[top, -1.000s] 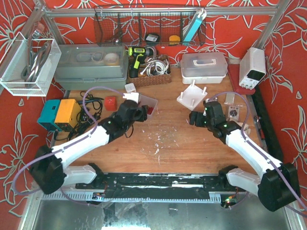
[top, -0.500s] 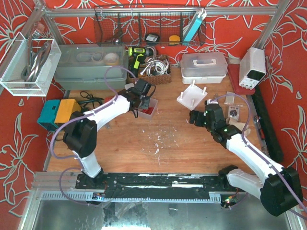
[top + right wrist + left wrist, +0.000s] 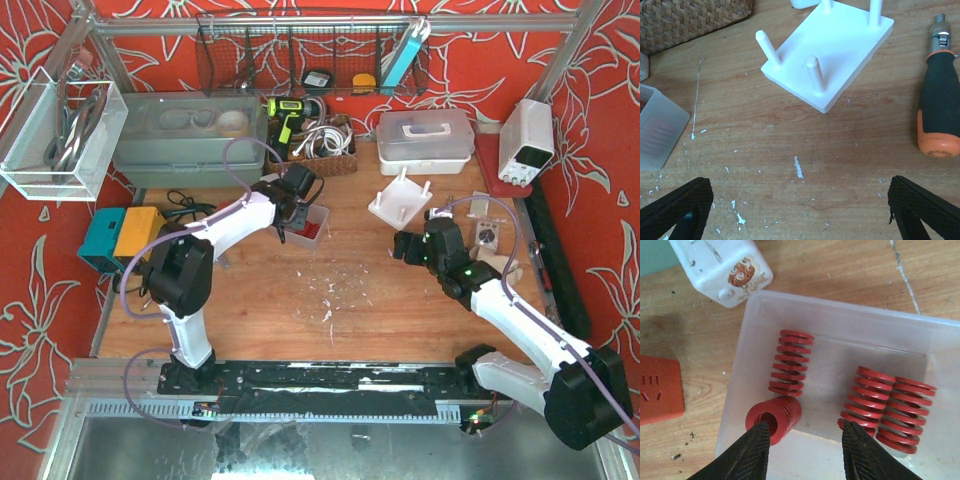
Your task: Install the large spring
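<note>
Several red springs lie in a clear plastic bin [image 3: 840,320]: one long spring [image 3: 790,362] at the left, a short one [image 3: 775,419] lying end-on below it, and two side by side [image 3: 885,407] at the right. My left gripper [image 3: 807,450] is open, hovering over the bin's near part; it also shows in the top view [image 3: 290,215] over the bin [image 3: 318,212]. My right gripper [image 3: 800,210] is open and empty above bare table, near the white peg plate [image 3: 832,55], which also shows in the top view [image 3: 400,203].
A black-and-orange screwdriver [image 3: 939,105] lies right of the peg plate. A wicker basket [image 3: 690,20] is at the back left. A white block [image 3: 722,267] and a red block [image 3: 657,390] sit beside the bin. Storage boxes [image 3: 425,135] line the back.
My left arm has lowered and turned its gripper above the bin of springs. My right arm has shifted only slightly.
</note>
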Tool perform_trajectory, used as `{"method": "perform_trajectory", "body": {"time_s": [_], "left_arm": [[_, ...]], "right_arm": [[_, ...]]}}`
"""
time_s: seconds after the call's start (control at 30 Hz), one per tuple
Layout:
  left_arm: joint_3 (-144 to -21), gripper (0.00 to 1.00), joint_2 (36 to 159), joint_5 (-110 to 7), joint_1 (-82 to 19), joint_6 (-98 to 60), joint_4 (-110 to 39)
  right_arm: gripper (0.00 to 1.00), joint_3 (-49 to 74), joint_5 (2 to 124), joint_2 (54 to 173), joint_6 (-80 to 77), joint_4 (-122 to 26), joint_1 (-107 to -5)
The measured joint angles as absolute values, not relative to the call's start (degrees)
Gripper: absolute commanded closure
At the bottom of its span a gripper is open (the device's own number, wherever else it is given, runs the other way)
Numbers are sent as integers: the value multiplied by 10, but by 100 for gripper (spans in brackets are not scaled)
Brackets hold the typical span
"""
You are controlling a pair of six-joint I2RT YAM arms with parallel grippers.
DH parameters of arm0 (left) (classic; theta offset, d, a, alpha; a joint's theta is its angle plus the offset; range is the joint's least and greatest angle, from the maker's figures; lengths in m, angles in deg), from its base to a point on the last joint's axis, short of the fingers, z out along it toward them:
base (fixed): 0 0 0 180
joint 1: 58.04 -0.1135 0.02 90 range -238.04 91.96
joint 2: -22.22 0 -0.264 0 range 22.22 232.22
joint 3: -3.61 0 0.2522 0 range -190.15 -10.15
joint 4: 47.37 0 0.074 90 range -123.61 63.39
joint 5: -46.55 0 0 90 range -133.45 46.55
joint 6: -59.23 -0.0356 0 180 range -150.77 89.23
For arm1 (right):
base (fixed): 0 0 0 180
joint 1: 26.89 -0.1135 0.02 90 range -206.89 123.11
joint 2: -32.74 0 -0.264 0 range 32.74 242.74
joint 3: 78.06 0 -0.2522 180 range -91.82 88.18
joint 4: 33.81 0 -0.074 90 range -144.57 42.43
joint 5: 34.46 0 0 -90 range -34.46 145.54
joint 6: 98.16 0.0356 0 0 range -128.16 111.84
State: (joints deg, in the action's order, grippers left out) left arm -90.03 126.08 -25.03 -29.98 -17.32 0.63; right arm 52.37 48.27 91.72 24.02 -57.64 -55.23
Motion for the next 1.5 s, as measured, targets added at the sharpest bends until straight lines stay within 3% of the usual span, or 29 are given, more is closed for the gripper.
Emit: {"method": "perform_trajectory", "body": {"time_s": [0.7, 1.17, 1.5], "left_arm": [[-948, 58, 1331, -215, -303, -178, 67], [-952, 81, 1351, -210, -303, -183, 79], [-958, 85, 1351, -216, -304, -189, 78]], "right_arm": [[5, 524, 469, 917, 233, -577, -556], [5, 524, 464, 917, 228, -577, -558], [5, 524, 463, 917, 228, -576, -558]]}}
